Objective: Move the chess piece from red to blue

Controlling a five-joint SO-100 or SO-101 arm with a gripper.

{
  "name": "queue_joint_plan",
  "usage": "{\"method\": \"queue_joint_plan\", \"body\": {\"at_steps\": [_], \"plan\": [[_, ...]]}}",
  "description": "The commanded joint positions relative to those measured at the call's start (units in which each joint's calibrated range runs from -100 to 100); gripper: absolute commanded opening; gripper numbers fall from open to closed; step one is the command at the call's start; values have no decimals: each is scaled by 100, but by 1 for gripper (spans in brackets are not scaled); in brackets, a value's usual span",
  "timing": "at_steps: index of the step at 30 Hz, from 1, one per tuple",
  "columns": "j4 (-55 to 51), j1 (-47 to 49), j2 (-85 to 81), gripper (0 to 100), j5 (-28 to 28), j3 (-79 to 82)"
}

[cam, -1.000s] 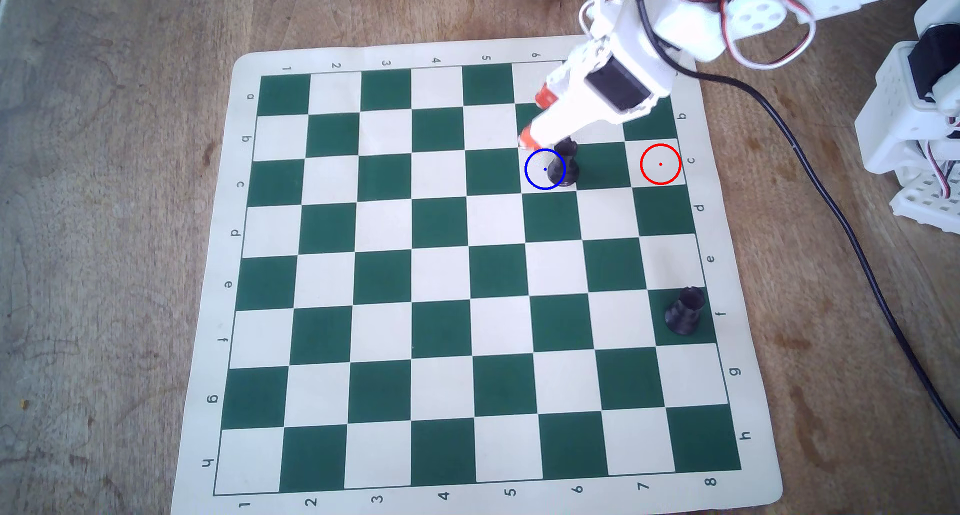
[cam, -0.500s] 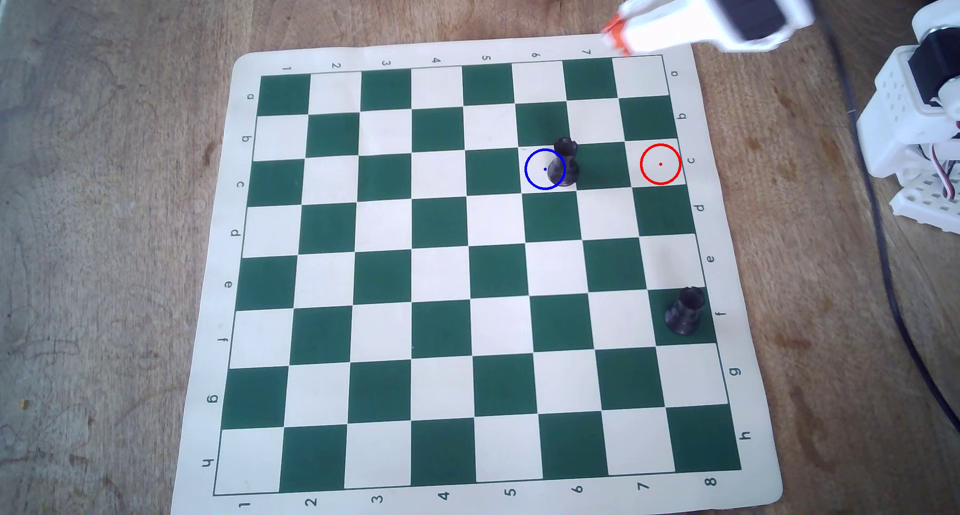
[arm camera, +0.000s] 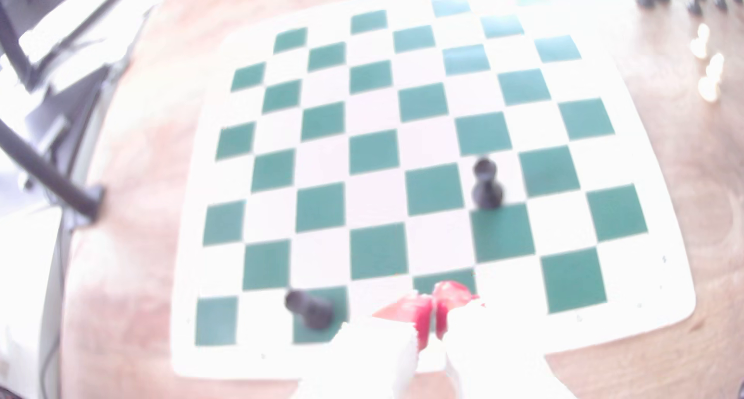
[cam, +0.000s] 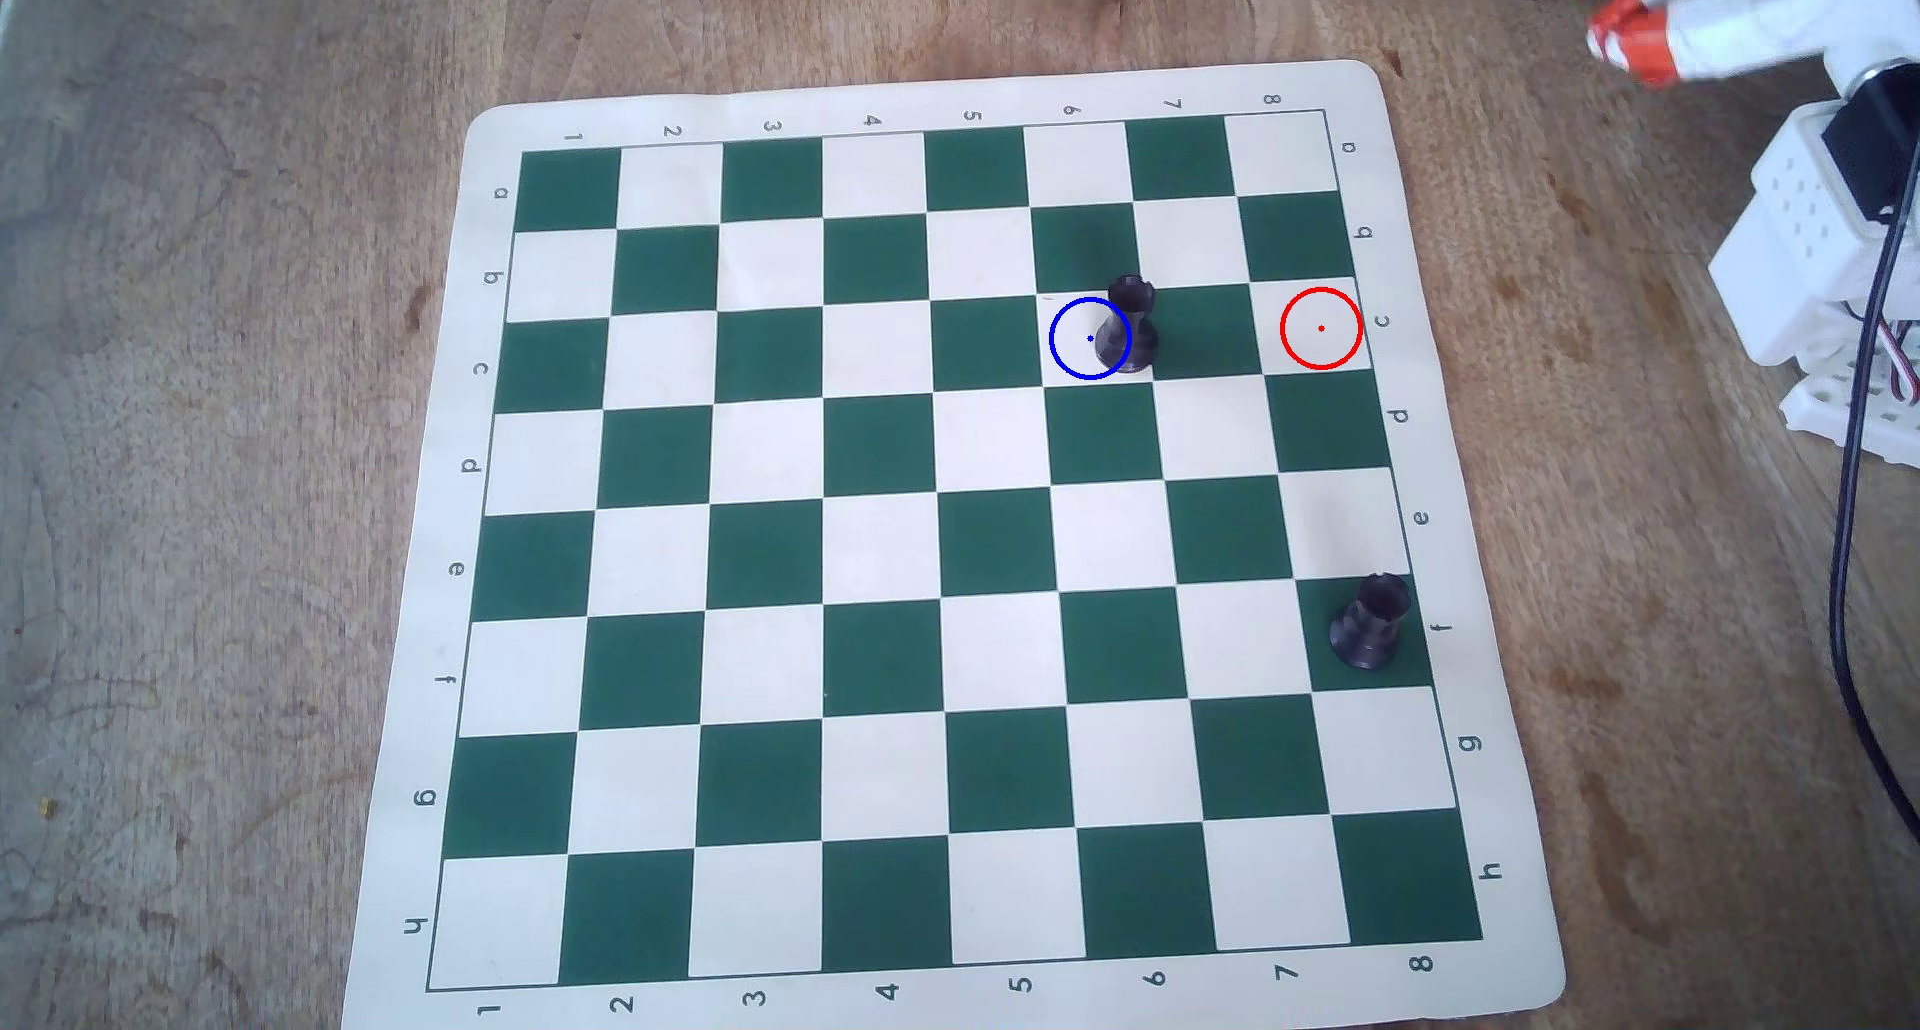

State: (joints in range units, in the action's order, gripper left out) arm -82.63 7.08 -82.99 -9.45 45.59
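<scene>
In the wrist view the gripper point(arm camera: 432, 306) sits nearest, its red tips pressed together with nothing between them: clenched and empty. In the overhead view it hangs off the chessboard point(cam: 1361, 85), beyond the board's top right corner over the wooden table point(cam: 208, 365), a parked pose that suggests the placing is finished.

Just beyond it in the wrist view, a stockier black piece point(arm camera: 310, 306) stands on a green square by the board's near edge, untouched and no part of the job.

Farther in, the chess piece point(cam: 1130, 326) stands upright. Its base overlaps the right side of the blue circle point(cam: 1055, 350) but sits off-centre, toward the neighbouring green square. The red circle point(cam: 1321, 328), by the board's right edge, is empty, so the move looks done, if loosely.
</scene>
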Motion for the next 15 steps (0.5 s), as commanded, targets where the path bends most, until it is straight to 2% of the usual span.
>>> {"method": "queue_joint_plan", "body": {"at_steps": [1,4,9,10,13,14,15], "plan": [[441,-94,-572,0,20,509],[1539,-219,-1175,0,73,1261],[4627,-665,-1259,0,347,2494],[6117,-782,-1259,0,537,3138],[8722,-821,-1268,0,762,4344],[10237,-728,-1268,0,904,5042],[10925,-688,-1268,0,904,5314]]}}
